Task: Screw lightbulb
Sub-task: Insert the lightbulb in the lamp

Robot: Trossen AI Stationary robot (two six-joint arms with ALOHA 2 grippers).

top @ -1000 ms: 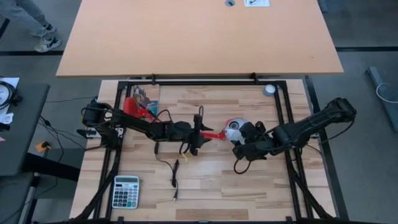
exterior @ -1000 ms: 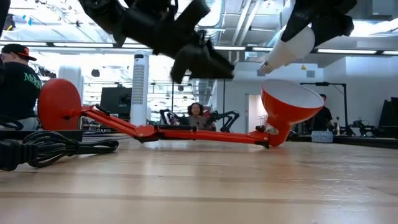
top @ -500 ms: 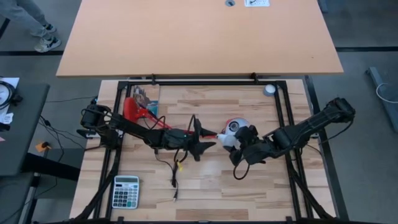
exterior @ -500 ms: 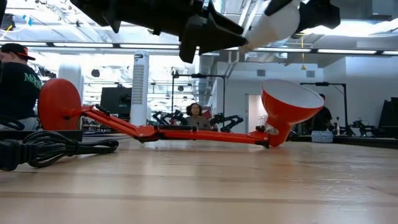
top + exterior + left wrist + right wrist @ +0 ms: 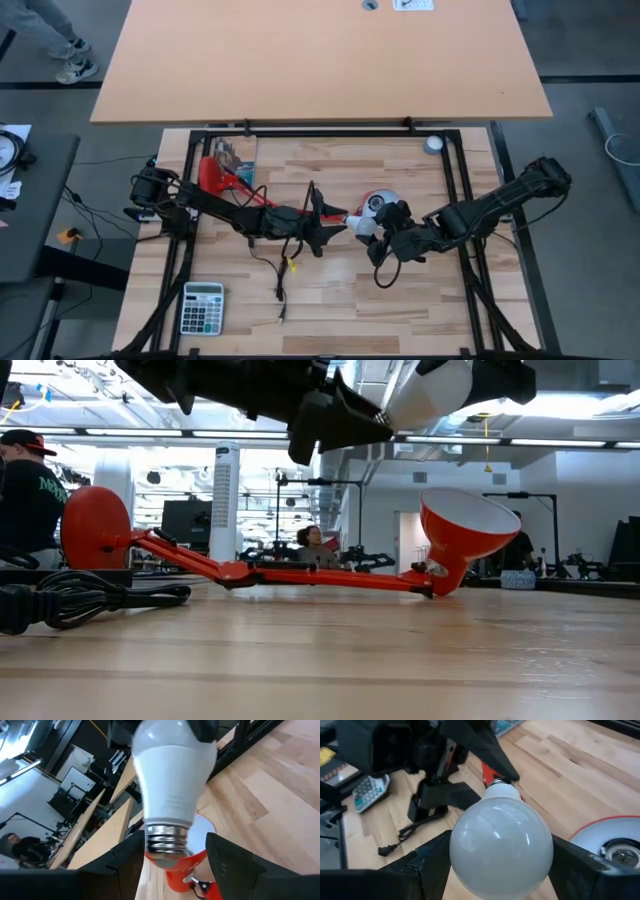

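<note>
Right gripper (image 5: 388, 232) is clamped on the glass end of the lightbulb (image 5: 364, 225), holding it up off the table near the middle, screw base aimed at the left arm. In the right wrist view the lightbulb (image 5: 501, 849) sits snug between that arm's two fingers (image 5: 432, 857). Left gripper (image 5: 336, 222) has its fingers spread on either side of the bulb's threaded base; in the left wrist view the lightbulb (image 5: 171, 795) base hangs in the gap between the fingers (image 5: 131, 857), contact cannot be told. Low view: lightbulb (image 5: 428, 392) is well above the wood, higher than the lamp shade. Red lamp (image 5: 378, 200) lies on its side across the table middle, shade (image 5: 462, 525) open side tilted up, its foot toward the far-left corner. Calculator (image 5: 202, 307) at the near-left corner. Small grey disc (image 5: 433, 143) at the far-right corner. Black cord (image 5: 281, 285) runs toward the near edge.
</note>
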